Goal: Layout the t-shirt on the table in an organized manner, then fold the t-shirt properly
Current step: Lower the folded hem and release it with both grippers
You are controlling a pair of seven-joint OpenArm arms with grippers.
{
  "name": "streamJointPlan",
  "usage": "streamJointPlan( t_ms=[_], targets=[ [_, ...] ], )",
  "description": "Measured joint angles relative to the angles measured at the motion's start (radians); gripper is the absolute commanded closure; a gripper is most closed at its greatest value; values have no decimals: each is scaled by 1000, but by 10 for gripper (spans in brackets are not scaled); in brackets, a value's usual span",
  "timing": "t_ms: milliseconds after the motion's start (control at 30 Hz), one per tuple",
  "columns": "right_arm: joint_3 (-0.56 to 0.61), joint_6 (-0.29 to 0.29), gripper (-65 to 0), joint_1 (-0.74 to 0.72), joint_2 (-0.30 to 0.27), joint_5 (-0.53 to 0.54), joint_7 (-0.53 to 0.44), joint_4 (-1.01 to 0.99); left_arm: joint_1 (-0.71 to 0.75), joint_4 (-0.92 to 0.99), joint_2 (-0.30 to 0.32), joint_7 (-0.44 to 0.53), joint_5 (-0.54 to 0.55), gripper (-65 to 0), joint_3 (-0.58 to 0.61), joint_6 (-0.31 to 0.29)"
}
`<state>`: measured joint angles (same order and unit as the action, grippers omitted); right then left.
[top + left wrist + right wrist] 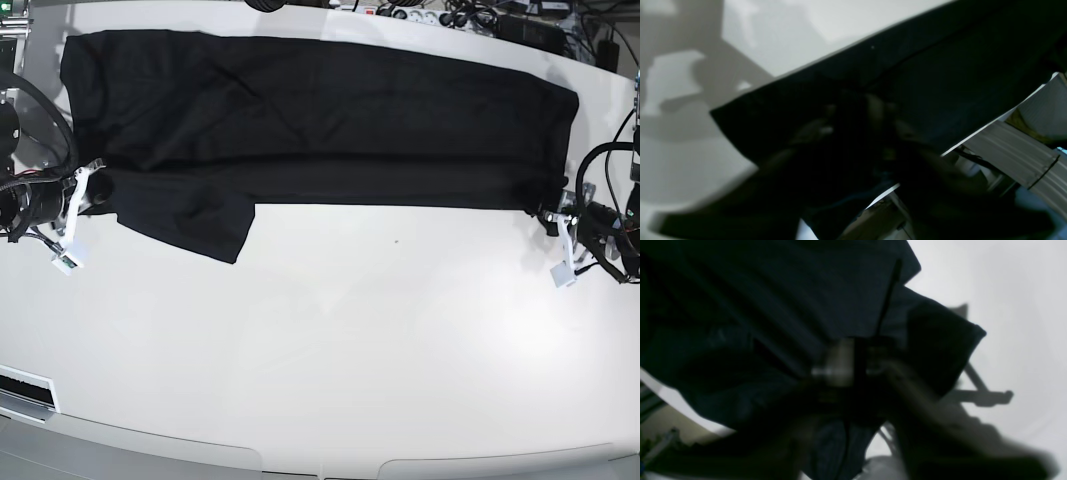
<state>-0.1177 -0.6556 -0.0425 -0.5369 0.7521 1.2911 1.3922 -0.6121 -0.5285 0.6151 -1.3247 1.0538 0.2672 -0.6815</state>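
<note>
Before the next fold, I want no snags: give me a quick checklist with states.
1. T-shirt on the table, not hanging off: ok.
2. Long fold edge straight: ok.
3. Sleeve flap by the right gripper tucked in: not ok, it sticks out.
4. Left gripper free of the cloth: cannot tell, at the shirt's edge.
5. Right gripper free of the cloth: cannot tell, wrist view blurred.

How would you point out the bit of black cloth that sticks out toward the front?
Start with the white table and the black t-shirt stretched across its far side. At the shirt's near edge, beside the right gripper, one flap hangs forward. It alone breaks the otherwise straight near edge.
</note>
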Motion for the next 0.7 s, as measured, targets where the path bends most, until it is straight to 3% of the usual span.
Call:
streamJointPlan(
  t_ms=[67, 167, 233, 367, 467, 700],
  targets=[
    [0, 22, -385, -2, -13, 0, 3, 0, 0, 0, 0, 0, 0, -355, 0, 0],
    [0, 86, -384, -2, -50, -3, -4, 48, 0, 0, 0, 8, 0, -358, 0, 0],
    [0, 142, -384, -3, -78, 1, -61, 101, 0, 0, 0, 27, 0, -358, 0, 0],
    [-2, 182, -384, -9, -87, 128, -141, 152, 7, 0, 0, 53, 0, -358, 0, 0],
    [-2, 181, -384, -6, -38, 104, -151, 146, 35, -1, 1, 78, 15, -358, 0, 0],
    [-2, 193, -384, -5, 113, -73, -331, 123, 55, -3, 6, 110, 22, -358, -5, -1]
  ],
)
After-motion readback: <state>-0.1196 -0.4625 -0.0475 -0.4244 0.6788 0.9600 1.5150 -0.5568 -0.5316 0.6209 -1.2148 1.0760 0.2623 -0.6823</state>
